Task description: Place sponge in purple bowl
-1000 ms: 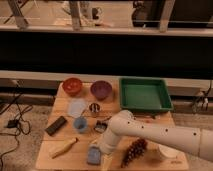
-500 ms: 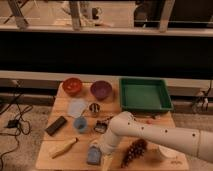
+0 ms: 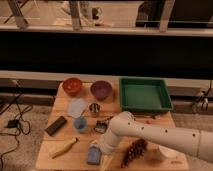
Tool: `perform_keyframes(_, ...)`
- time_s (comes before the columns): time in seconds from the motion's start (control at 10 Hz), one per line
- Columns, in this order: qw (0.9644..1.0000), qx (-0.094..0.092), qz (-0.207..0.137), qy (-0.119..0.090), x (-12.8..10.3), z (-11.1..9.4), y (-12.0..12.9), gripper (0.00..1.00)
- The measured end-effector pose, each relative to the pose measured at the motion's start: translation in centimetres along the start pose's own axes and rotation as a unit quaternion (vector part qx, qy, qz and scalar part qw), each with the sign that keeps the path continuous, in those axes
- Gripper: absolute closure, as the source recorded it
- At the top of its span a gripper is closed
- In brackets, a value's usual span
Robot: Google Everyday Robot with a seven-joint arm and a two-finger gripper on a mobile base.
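**A:** Camera view is showing the gripper (image 3: 103, 151) hanging low at the front edge of the table (image 3: 50, 157), right against the sponge (image 3: 93, 155). Are you making out how it is set?

**B:** I am not. Whether it is standing wide or closing on the sponge, I cannot tell, because the wrist of the arm (image 3: 150, 132) is covering it. The sponge is lying flat on the wood, a little left of the middle of that front edge.

**A:** So I am judging this as the grasp itself. What is mattering most?

**B:** I am thinking about centring. A soft block is going to squash and twist if it is pinched near one end, so the grip should be landing across its middle, low enough to catch the sides and not just the top skin.

**A:** And then?

**B:** A straight lift before any travel. The blue cup (image 3: 80, 123) and the metal cup (image 3: 94, 108) are standing between the sponge and the purple bowl (image 3: 101, 89), which is sitting at the back edge, just beside the red bowl (image 3: 72, 86) and left of the tray (image 3: 145, 94).

**A:** So height is keeping the cups safe.

**B:** Yes, and the release should be happening low over the purple bowl's middle, so the sponge is not bouncing off the rim towards the red one.
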Motion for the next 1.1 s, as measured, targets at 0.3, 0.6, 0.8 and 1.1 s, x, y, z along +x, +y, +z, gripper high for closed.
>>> perform_keyframes(0.3, 1.0, 0.001, -0.001, 0.001, 0.05, -0.16, -0.1, 0.76)
perform_keyframes(0.6, 1.0, -0.002, -0.001, -0.001, -0.13, -0.36, 0.02, 1.0)
perform_keyframes(0.8, 1.0, -0.002, 0.0, -0.001, -0.1, -0.37, 0.11, 1.0)
perform_keyframes(1.1, 1.0, -0.002, -0.001, 0.0, -0.1, -0.35, 0.06, 1.0)
